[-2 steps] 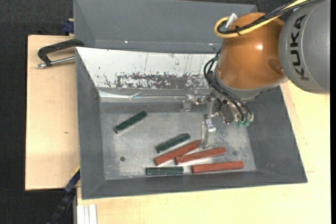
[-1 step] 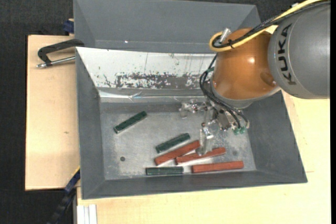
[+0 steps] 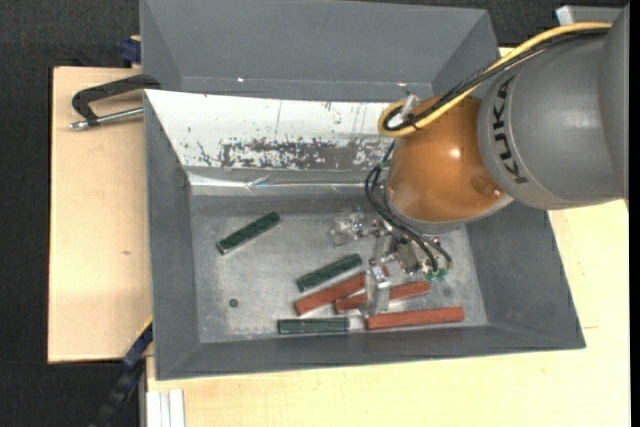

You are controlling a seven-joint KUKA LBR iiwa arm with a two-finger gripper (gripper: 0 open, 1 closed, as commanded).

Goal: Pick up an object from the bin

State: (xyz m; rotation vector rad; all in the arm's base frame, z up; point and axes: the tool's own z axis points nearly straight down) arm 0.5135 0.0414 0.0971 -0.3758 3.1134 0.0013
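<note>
My gripper [image 3: 380, 287] reaches down at the bin's front right, its fingertips among a cluster of flat bars. Right under it lie a red-brown bar [image 3: 330, 296] and another red-brown bar [image 3: 405, 292], which touch the fingertips. A dark green bar [image 3: 328, 272] lies just left of the gripper, tilted. A longer red-brown bar [image 3: 415, 318] lies in front of it along the front wall. Whether anything sits between the fingers is hidden.
Along the front wall lies a dark green bar [image 3: 313, 325]. Another dark green bar [image 3: 248, 232] rests alone at the left middle of the floor. The arm's orange cover and cables hang over the bin's right side.
</note>
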